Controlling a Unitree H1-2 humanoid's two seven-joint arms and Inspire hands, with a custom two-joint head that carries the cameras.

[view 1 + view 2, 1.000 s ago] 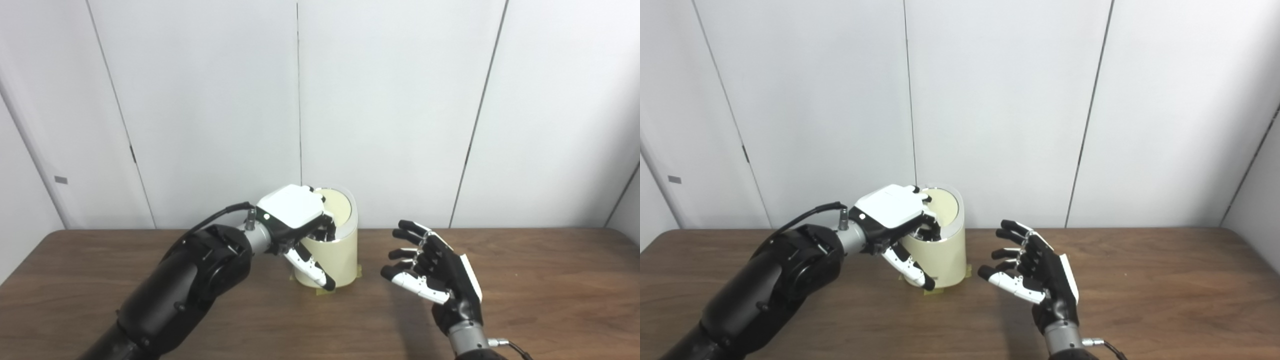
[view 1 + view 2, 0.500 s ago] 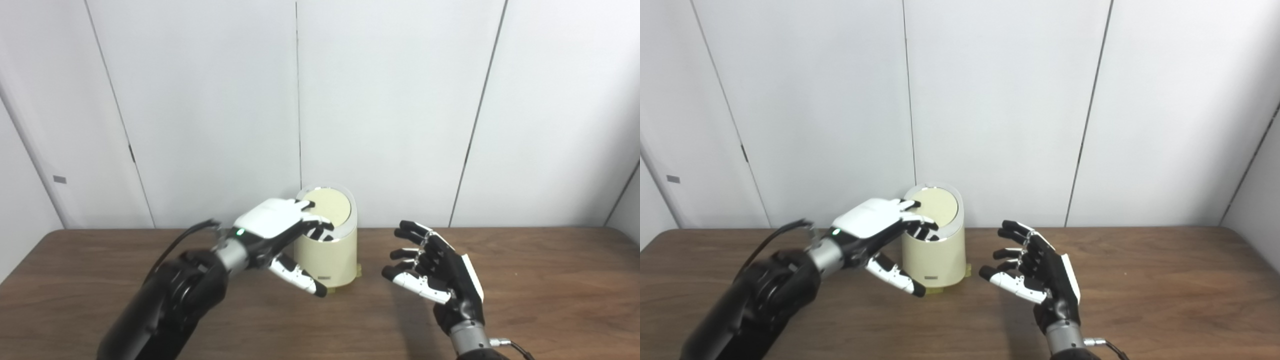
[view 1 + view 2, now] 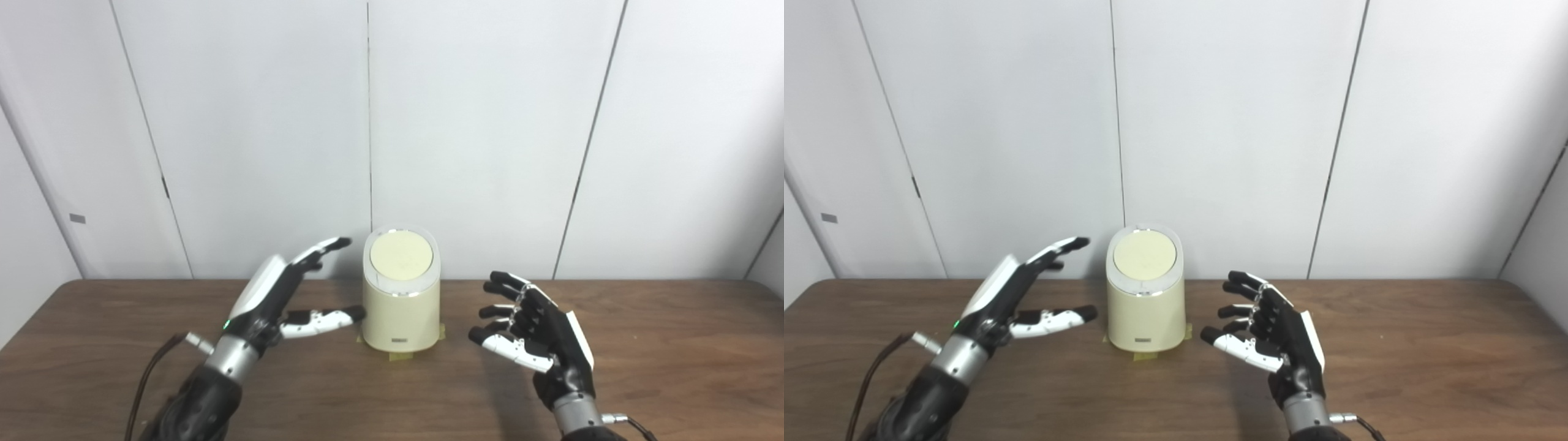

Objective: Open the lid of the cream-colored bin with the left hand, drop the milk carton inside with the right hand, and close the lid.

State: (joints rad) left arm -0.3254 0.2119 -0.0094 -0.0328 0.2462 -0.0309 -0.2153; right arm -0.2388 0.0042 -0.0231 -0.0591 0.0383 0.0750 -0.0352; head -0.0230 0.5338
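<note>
R hand [image 3: 539, 334] nearest, palm facing left, fingers spread and lightly curled, holding nothing. L hand [image 3: 275, 300] w/ fingers stretched apart toward 1 o'clock, thumb tip just short of the bin wall, also empty. Cream-colored bin [image 3: 401, 306] stands upright btwn both hands on the wooden table [image 3: 674, 361], at 3 o'clock from L hand, 9 o'clock from R. Lid [image 3: 401, 255] is shut. Yellow tape [image 3: 399, 357] under its base.

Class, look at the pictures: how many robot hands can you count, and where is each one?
2. The left hand hangs open just left of the cream bin; the right hand is open to the bin's right. None seems hidden.
</note>
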